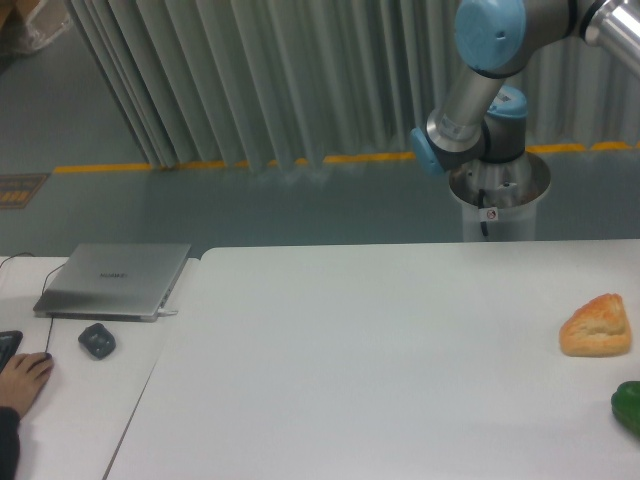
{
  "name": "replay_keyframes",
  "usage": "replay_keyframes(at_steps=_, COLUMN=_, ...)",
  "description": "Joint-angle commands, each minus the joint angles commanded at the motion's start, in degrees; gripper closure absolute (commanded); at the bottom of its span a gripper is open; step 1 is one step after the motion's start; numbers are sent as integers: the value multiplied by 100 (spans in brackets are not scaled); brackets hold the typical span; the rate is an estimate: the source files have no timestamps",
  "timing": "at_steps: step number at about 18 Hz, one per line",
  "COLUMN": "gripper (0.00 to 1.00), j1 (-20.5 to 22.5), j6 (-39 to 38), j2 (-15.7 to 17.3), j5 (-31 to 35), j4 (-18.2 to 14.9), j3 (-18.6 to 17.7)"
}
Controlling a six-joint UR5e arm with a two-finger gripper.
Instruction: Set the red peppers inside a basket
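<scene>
Grey vertical blinds and a teal floor with a yellow line fill the background behind a white bench (380, 350), which takes up most of the view. Only the arm's (478, 90) elbow and blue-capped joints show at upper right, above its base; the pincer is outside the picture, so I cannot tell whether it is released or clenched on anything.

Neither the red pepper nor any basket appears in this view. At the right edge of the bench lie a tan-orange bread piece (597, 326) and, just below it and cut off by the picture's edge, a dark green pepper (629, 406); the two sit near each other but apart. No container is visible, so nothing can be said of what one holds.

As a judgement, progress cannot be confirmed: the pepper may be out of view to the right, in the pincer, or already in a basket.

On a separate bench at left sit a closed laptop (115, 280) and a small dark mouse (97, 341), with a person's hand (22, 380) at the lower left corner.
</scene>
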Motion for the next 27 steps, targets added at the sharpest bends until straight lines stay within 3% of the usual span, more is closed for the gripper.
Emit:
replay_keyframes(at_steps=6, gripper=0, j1=-53, j6=-202, j2=123, j5=0, j4=-17, j3=-237)
replay_keyframes(at_steps=10, gripper=0, j1=-201, j6=-255, j2=491, j5=-35, j4=-61, j3=-702)
replay_keyframes(at_steps=15, gripper=0, j1=-316, j6=-563, j2=772, j5=-87, j4=-79, j3=-923)
replay_keyframes(at_steps=16, gripper=0, j1=-377, j6=-563, j2=834, j5=-114, j4=-183, j3=-932)
replay_keyframes(at_steps=18, gripper=0, j1=-439, j6=-554, j2=1045, j5=-123, j4=-805, j3=-941)
replay_keyframes(at_steps=20, gripper=0, j1=-518, j6=-554, j2=1142, j5=-123, j4=-1167, j3=-932)
replay_keyframes(at_steps=27, gripper=0, j1=-606, j6=-545, j2=1546, j5=-570, j4=-2169, j3=-1028)
